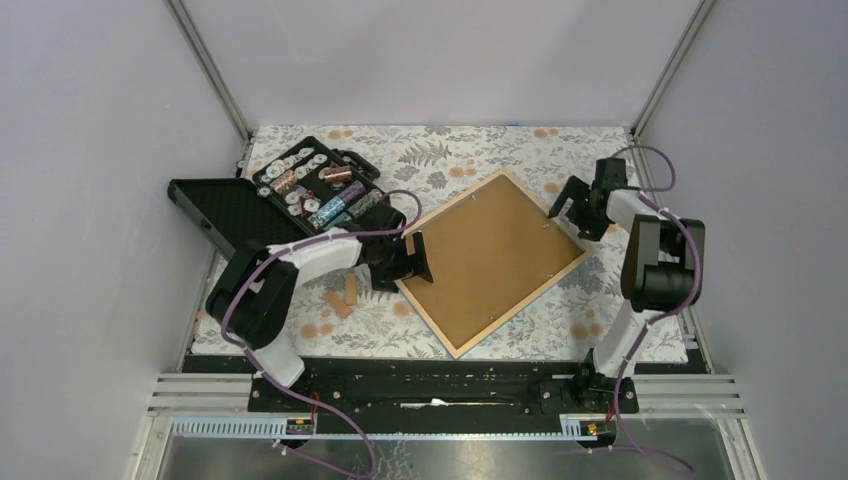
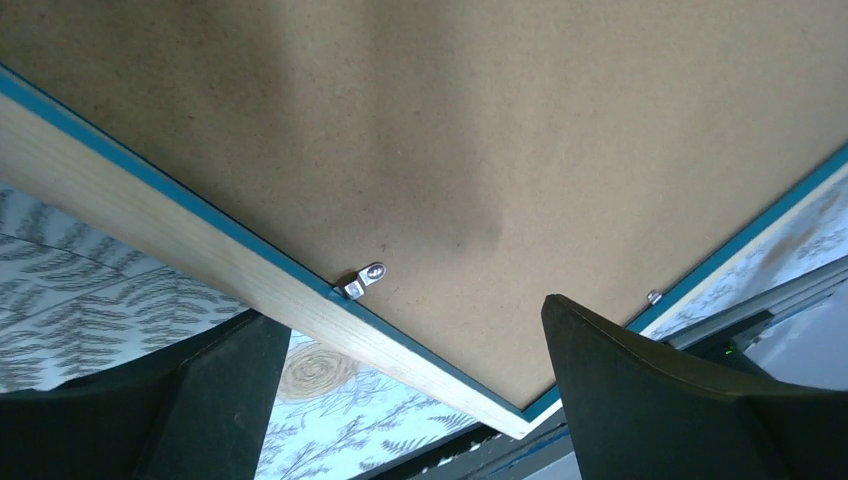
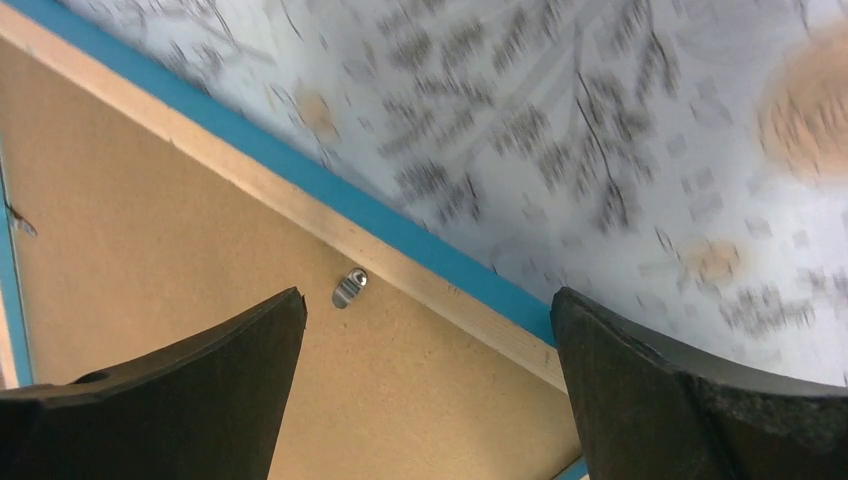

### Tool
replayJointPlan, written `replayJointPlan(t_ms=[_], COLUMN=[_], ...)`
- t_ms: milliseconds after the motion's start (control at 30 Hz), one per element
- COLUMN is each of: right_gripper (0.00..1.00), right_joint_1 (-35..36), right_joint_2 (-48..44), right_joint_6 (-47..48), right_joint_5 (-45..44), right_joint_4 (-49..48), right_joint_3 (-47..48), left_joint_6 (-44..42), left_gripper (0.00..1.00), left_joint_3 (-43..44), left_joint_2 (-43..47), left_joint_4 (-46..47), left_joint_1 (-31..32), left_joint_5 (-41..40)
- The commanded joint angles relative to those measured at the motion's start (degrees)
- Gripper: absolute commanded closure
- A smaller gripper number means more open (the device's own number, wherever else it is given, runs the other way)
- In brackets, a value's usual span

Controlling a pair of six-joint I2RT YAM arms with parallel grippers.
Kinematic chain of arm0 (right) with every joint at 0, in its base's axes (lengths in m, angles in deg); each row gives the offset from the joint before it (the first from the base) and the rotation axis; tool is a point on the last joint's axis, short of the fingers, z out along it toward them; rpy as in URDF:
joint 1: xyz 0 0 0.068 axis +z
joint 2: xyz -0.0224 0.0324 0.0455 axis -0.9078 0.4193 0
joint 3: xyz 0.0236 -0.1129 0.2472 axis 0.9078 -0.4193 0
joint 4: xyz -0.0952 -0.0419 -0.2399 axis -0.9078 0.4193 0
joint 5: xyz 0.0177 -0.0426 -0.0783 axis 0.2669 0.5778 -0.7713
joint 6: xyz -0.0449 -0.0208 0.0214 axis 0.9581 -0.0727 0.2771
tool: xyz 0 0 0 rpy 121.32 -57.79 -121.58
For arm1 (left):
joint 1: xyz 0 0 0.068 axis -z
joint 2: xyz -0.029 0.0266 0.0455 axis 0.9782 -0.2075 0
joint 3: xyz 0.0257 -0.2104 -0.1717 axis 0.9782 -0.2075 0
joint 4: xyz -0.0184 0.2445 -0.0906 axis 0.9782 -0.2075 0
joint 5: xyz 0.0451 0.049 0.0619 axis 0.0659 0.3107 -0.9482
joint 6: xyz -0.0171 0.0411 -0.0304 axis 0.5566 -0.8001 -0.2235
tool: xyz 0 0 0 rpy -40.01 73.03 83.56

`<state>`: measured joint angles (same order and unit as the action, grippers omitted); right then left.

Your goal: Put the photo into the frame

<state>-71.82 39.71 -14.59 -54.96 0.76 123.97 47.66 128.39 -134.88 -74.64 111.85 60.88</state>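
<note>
Brown backing board (image 1: pixel 490 260) uppermost in the frame (image 1: pixel 522 304), lying back-up and turned cornerwise on the floral cloth (image 1: pixel 450 160), as seen from overhead. Left gripper (image 1: pixel 416 262) at the frame's left corner, jaws spread wide, holding nothing; right gripper (image 1: pixel 572 218) just off the frame's upper-right edge, likewise gaping and empty. Open black case (image 1: pixel 300 195) of small parts lying up and left of the frame, small tan pieces (image 1: pixel 345 295) on the cloth just left of it.

From the left wrist: dark fingers (image 2: pixel 650 400) set far apart near the frame's corner, light wood rim and thin blue lip running between them, a small metal clip (image 2: pixel 365 280) turned onto the board's edge.

From the right wrist: fingers (image 3: pixel 200 400) also wide, either side of another metal clip (image 3: pixel 348 288) on the board just inside the wood-and-blue rim, blurred cloth beyond the frame.
</note>
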Motion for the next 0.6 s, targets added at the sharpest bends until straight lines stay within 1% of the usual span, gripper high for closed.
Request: replayJointPlan(t_ms=[0,67,167,233,333,433,567], right_gripper=[0.01,0.01,0.0,0.0,0.0,0.0,0.0], right_joint_1=[1.09,1.08,1.08,1.1,1.16,1.84,3.62], right_joint_2=[-10.33,-16.25,-21.86,-22.58,-20.25,-18.47,-16.71], right_joint_6=[-5.04,-5.57,-5.78,-4.67,-2.6,-1.68,-1.44], right_joint_5=[6.57,5.61,5.04,2.51,-3.02,-3.02,-7.7], right_joint_4=[-1.07,-1.67,-2.02,0.73,6.96,7.94,9.9], right_joint_3=[-14.82,-20.46,-26.0,-25.24,-20.67,-18.58,-15.88], left_joint_6=[-7.55,-9.33,-11.81,-14.42,-18.21,-18.25,-17.49], left_gripper=[0.01,0.01,0.01,0.01,0.01,0.01,0.02], left_joint_3=[8.23,10.9,13.38,15.76,17.5,15.33,13.03], left_joint_2=[-4.68,-5.25,-5.18,-6.2,-7.86,-7.38,-6.89], left_joint_4=[-4.6,-7.05,-9.31,-11.72,-14.09,-11.77,-9.82], left_joint_1=[-1.15,-1.39,-1.63,-2.01,-3.32,-4.1,-4.12], left_joint_5=[5.03,3.81,2.76,2.91,2.65,2.76,5.37])
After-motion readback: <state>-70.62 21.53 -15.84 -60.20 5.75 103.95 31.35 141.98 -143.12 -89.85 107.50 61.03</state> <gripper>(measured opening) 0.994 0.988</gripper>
